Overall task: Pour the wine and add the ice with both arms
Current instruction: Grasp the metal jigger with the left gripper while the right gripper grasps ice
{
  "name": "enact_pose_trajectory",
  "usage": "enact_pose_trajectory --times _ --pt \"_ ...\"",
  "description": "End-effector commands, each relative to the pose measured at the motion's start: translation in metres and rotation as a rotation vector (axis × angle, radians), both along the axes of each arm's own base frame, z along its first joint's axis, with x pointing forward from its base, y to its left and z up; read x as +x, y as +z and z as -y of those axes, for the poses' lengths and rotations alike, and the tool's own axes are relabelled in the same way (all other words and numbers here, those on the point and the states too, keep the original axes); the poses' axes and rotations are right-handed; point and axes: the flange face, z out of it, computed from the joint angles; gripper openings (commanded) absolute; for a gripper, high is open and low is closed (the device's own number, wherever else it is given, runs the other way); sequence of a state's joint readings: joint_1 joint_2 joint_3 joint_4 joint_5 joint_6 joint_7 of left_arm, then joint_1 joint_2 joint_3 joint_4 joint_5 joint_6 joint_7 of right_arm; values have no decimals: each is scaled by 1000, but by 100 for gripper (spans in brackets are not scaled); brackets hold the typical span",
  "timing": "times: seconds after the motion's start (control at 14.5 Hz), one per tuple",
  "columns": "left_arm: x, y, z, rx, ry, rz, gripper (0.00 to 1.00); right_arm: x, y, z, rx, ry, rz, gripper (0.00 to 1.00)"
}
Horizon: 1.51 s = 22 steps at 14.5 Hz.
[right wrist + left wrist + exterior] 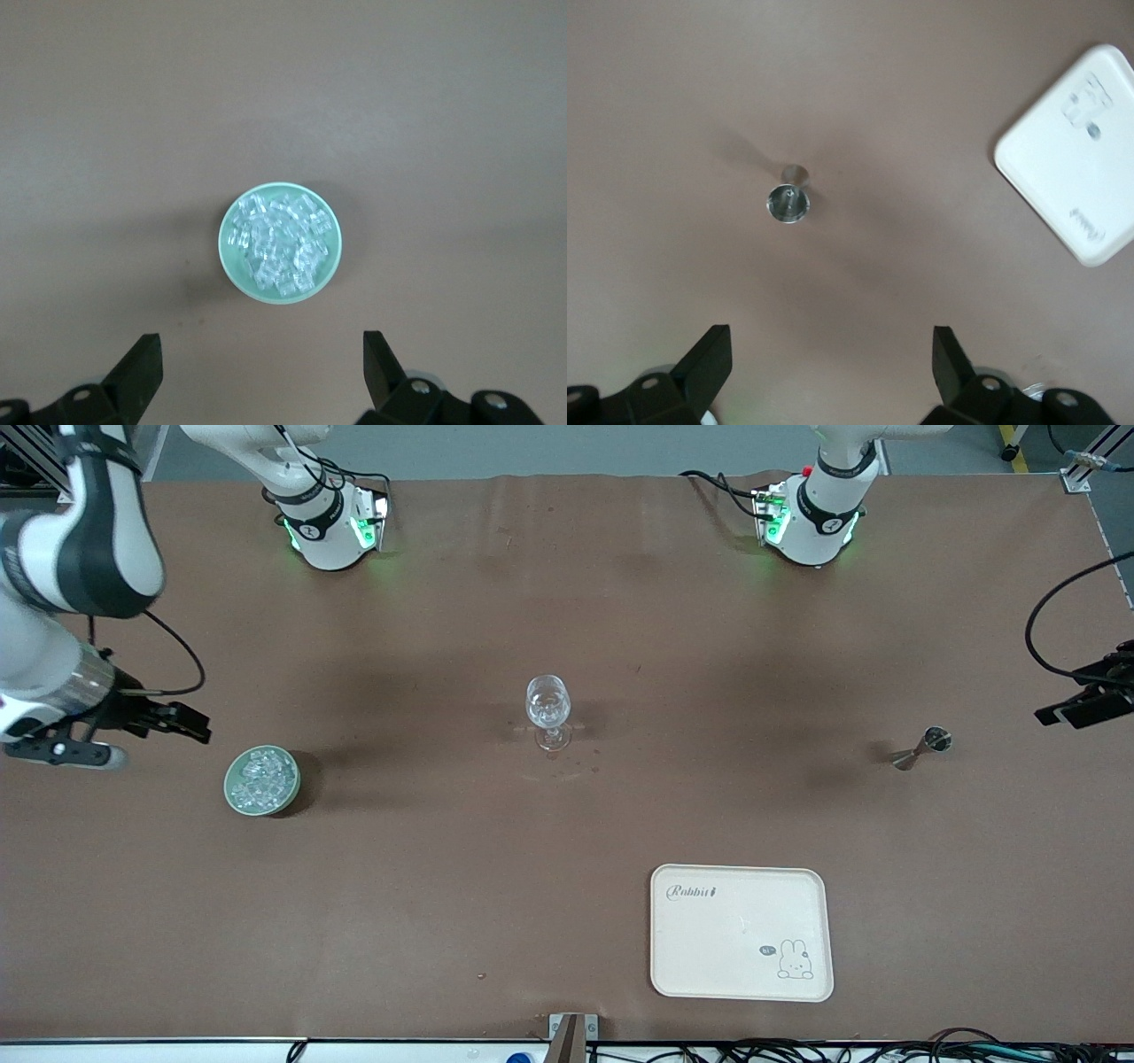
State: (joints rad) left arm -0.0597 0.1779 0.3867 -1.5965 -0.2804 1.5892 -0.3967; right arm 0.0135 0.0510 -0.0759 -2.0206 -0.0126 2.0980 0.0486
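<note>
A clear stemmed wine glass [547, 710] stands upright at the table's middle. Several ice chunks [260, 778] fill a pale green bowl [232, 795] toward the right arm's end. My right gripper [188, 724] is open and empty, up in the air beside the bowl. In the right wrist view the ice [282, 241] lies ahead of the open right gripper [263, 367]. A small metal jigger [921, 748] stands toward the left arm's end. My left gripper [1063, 710] is open and empty, up in the air beside it. In the left wrist view the jigger [788, 202] is ahead of the left gripper [833, 363].
A cream tray [682, 957] with a rabbit drawing lies nearer to the front camera than the glass and jigger; it also shows in the left wrist view [1045, 168]. A brown mat covers the table. No wine bottle is in view.
</note>
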Motion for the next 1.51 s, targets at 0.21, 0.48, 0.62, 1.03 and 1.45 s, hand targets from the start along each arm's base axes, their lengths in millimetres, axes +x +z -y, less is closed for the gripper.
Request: enact_pose_trajectory --times 0.21,0.48,0.62,1.03,1.45 --pt "11 -84 -57 -100 232 -118 100 -15 -108 -9 -8 30 35 100" --pt "10 -150 -99 -222 408 -164 100 -10 -150 -5 -15 29 28 100" --pt "5 -177 -113 -274 466 -197 100 -11 -162 -5 -16 30 11 96" --pt "-6 -252 -136 -383 578 -265 100 -19 -183 -4 -19 37 -15 57" --pt "-22 -338 -127 -544 604 -370 100 -20 -201 -3 -22 39 -29 57"
